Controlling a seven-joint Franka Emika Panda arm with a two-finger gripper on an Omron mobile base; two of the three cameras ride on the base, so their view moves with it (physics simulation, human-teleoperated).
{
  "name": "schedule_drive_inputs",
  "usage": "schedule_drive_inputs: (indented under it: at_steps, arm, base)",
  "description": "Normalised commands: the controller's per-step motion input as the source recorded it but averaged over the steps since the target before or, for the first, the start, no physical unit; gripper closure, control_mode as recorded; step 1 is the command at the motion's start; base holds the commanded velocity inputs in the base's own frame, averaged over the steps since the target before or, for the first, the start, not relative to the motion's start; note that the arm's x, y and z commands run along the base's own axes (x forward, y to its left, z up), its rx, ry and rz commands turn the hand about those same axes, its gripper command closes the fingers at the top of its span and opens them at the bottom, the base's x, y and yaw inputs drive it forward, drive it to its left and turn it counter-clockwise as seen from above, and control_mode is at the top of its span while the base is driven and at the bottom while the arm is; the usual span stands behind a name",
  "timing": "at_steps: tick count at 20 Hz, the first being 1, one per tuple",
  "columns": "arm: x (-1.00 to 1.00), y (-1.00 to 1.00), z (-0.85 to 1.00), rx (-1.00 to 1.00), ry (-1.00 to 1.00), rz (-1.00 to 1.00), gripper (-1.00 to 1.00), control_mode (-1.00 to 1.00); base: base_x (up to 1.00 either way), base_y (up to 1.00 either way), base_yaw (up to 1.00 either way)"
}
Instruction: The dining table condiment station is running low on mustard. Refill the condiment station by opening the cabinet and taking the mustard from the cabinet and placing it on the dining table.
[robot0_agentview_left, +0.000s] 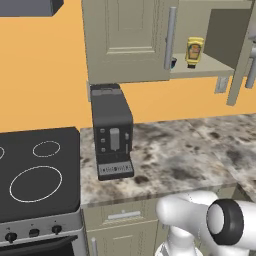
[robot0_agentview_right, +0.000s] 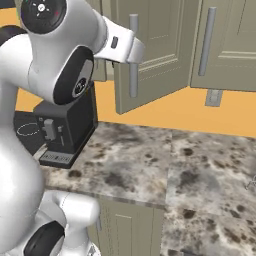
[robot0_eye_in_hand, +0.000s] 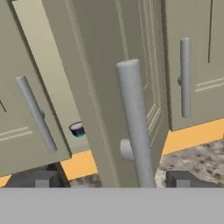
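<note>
Mustard (robot0_agentview_left: 194, 51), squat yellow bottle, stands inside cabinet (robot0_agentview_left: 127, 40) behind raised-panel door, seemingly ajar.

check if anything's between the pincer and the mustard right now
Yes: the swung-open cabinet door and its bar handle stand right in front of the open pincer. The mustard sits on the shelf behind that door.
</note>
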Motion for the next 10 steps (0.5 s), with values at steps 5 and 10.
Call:
schedule_drive_inputs:
  at_steps: [5, 10]
  arm:
    - [0.0, 1.0, -0.28, -0.38, 0.02, 0.0, -1.0, -1.0]
    - [0.0, 0.84, -0.24, -0.44, 0.0, 0.01, -1.0, -1.0]
  base:
    - [0.0, 0.0, 0.0]
    - [0.0, 0.0, 0.0]
